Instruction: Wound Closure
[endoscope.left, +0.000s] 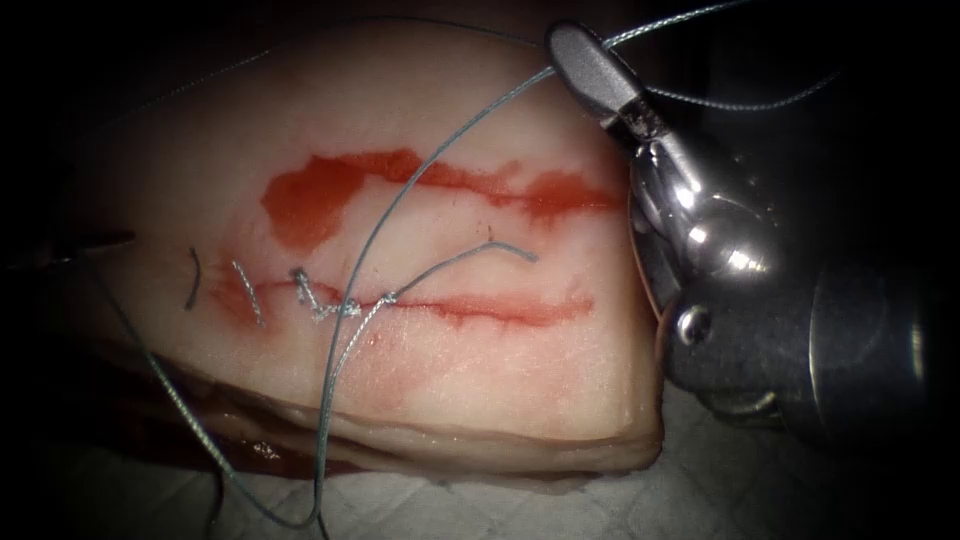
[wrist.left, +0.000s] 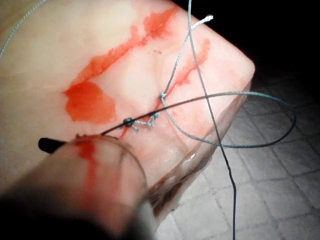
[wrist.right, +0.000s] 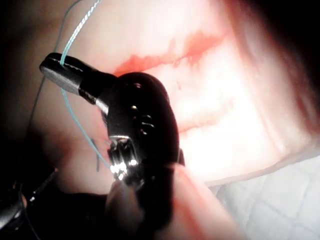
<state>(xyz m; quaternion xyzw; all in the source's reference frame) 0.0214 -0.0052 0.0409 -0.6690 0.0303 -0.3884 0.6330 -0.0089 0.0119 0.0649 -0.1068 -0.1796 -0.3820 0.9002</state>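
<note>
My right gripper (endoscope.left: 590, 70) clamped on thread (endoscope.left: 360, 260) above tissue's (endoscope.left: 450, 380) far edge. Thread runs down across red fluid (endoscope.left: 310, 195) past knot (endoscope.left: 345, 310) on cut (endoscope.left: 480, 308); short tail lifts right of knot. Needle unseen.

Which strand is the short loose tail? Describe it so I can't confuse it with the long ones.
Find the cut, the lower red line on the tissue. From the rightmost stitch on it, the short tail arcs to the right and ends free over the tissue. Its neighbours are long: one strand runs up to the right claw, another drops past the tissue's front edge.
</note>
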